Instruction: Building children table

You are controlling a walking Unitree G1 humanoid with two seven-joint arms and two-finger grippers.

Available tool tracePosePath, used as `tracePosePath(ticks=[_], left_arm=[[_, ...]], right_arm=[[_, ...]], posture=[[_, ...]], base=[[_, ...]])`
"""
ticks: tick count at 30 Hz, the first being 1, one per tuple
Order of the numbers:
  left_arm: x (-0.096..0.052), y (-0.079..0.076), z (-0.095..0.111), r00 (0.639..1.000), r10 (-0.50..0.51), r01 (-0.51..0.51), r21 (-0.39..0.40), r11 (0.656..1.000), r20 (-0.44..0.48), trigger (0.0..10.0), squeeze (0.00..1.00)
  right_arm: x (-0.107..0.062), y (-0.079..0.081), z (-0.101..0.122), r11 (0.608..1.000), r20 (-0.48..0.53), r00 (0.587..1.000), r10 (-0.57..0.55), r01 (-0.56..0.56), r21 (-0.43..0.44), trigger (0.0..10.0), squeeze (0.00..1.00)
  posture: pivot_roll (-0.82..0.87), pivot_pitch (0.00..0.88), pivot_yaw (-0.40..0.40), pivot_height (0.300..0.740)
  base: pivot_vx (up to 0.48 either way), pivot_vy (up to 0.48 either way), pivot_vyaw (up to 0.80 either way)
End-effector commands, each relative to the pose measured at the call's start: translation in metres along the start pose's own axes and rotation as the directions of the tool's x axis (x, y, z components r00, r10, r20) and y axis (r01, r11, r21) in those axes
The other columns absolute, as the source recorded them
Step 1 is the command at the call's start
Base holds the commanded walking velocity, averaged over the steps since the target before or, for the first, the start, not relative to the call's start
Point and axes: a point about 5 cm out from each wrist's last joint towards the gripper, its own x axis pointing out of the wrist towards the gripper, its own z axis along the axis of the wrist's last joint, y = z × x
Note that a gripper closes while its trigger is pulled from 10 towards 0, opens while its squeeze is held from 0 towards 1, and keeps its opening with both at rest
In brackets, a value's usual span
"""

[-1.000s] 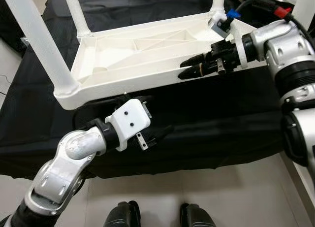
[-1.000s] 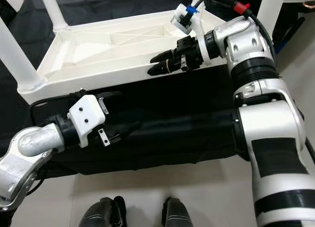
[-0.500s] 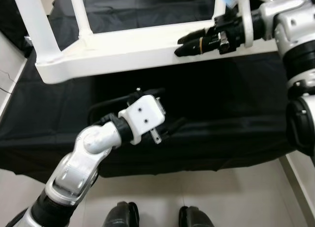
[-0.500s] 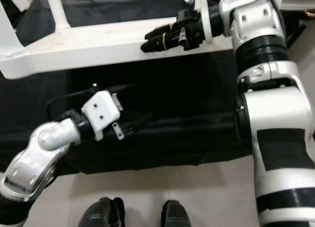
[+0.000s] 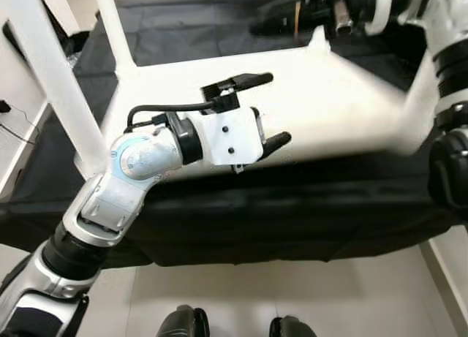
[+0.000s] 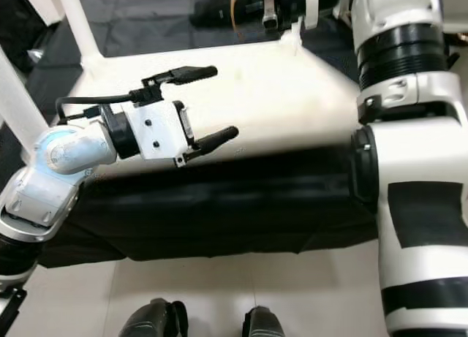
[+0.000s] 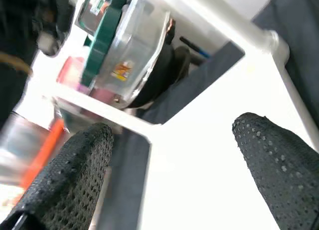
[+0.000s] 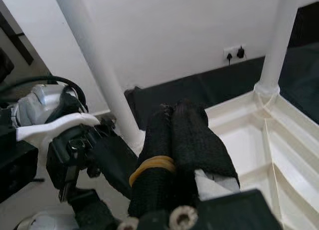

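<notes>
- The left gripper (image 5: 257,109) is spread wide, one finger above and one below, with nothing between them; it hovers over the broad white face of the table (image 5: 344,96), and whether a finger touches it cannot be told.
- In the left wrist view the two fingers (image 7: 75,175) stand far apart over the same white surface.
- The right gripper (image 6: 208,8) is closed, its fingers pressed together with a yellow band around them; it reaches along the far rim of the table near a corner. Whether it pinches the rim cannot be told.
- The table is upside down over a black cloth (image 5: 292,213), its flat top turned down and its ribbed underside turned up, as seen in the right wrist view.
- Its long axis runs left to right across the robot's front.
- The white legs (image 5: 51,74) rise at the left, pointing up and away.
- The robot's black feet (image 6: 150,319) stand on pale floor below the cloth.
</notes>
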Motion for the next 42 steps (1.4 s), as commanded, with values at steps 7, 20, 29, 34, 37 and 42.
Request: tracePosePath(ticks=[7, 20, 29, 34, 37, 42], left_arm=[[-0.016, -0.009, -0.006, 0.983, -0.161, 0.163, 0.020, 0.986, -0.085, 10.0, 1.00], [-0.033, -0.067, -0.054, 0.933, -0.199, 0.152, -0.172, 0.973, -0.299, 10.0, 0.00], [-0.029, -0.100, -0.054, 0.926, -0.265, 0.204, -0.235, 0.950, -0.269, 10.0, 0.00], [-0.029, -0.106, -0.054, 0.926, -0.272, 0.211, -0.239, 0.948, -0.261, 10.0, 0.00], [-0.028, -0.110, -0.053, 0.931, -0.254, 0.192, -0.239, 0.952, -0.264, 10.0, 0.00], [-0.029, -0.115, -0.050, 0.936, -0.226, 0.159, -0.246, 0.956, -0.271, 10.0, 0.00]], right_arm=[[-0.001, -0.001, -0.007, 1.000, -0.002, 1.000, -0.023, 0.023, 0.019, 0.0, 0.00], [0.012, 0.024, -0.112, 0.969, -0.179, 0.963, -0.200, 0.221, 0.110, 10.0, 0.00], [-0.009, 0.113, -0.183, 0.938, -0.213, 0.975, 0.063, 0.015, 0.346, 10.0, 0.00], [-0.029, 0.121, -0.207, 0.956, -0.403, 0.908, 0.112, 0.012, 0.292, 10.0, 0.00], [-0.026, 0.119, -0.214, 0.980, -0.475, 0.880, 0.027, 0.070, 0.185, 10.0, 0.00], [-0.005, 0.126, -0.226, 0.980, -0.456, 0.887, -0.066, 0.144, 0.138, 10.0, 1.00]], posture=[[-0.01, 0.061, -0.009, 0.740], [0.00, 0.086, 0.019, 0.740], [-0.01, 0.109, 0.055, 0.740], [-0.01, 0.120, 0.056, 0.740], [-0.01, 0.128, 0.057, 0.740], [0.00, 0.141, 0.057, 0.740]], base=[[0.000, 0.000, 0.00], [0.000, 0.000, 0.00], [0.000, 0.000, 0.00], [0.000, 0.000, 0.00], [0.000, 0.000, 0.00], [0.000, 0.000, 0.00]])
